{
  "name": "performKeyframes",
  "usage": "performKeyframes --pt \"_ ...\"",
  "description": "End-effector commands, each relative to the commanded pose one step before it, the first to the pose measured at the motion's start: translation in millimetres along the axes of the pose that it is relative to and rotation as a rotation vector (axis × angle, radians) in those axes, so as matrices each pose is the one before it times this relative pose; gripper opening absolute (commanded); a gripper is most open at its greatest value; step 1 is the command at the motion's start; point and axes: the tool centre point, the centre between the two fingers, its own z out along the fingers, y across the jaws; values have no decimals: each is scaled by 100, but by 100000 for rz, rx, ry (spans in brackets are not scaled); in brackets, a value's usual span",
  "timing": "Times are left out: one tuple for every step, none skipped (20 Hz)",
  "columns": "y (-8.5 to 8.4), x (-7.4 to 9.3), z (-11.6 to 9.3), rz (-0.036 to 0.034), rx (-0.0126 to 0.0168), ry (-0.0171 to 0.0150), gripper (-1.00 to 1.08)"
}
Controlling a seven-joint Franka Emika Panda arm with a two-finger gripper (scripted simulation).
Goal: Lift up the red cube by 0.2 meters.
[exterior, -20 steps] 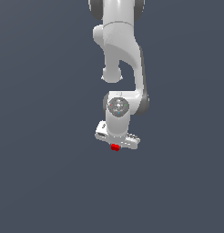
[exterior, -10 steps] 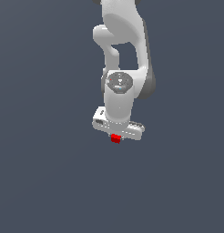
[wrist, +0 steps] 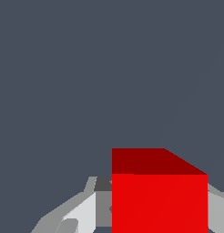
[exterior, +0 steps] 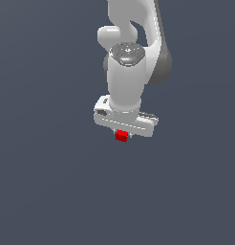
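Observation:
The red cube is small and bright red, held just under the white gripper's body in the exterior view. The gripper is shut on it; its fingers are mostly hidden behind the hand and the cube. In the wrist view the red cube fills the space between the grey fingers, one on each side, and nothing but plain grey ground shows behind it. The white arm rises above the hand and out of the frame.
Plain dark grey ground surrounds the arm on all sides in the exterior view. No other objects show.
The arm has risen with the red cube held in the gripper; hand and cube appear larger and higher in the exterior view than one second ago.

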Motion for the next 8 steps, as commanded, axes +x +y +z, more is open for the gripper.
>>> performKeyframes --pt "-11 15 -1001 2 -49 -109 -100" --pt "-9 21 -241 0 0 0 -100" --pt "-9 23 -174 0 0 0 -100" --pt "-10 25 -108 0 0 0 -100" --pt "-10 27 -41 0 0 0 -100" --pt "-10 29 25 0 0 0 -100" --pt "-9 25 72 0 0 0 -100" --pt "-3 8 32 0 0 0 -100"
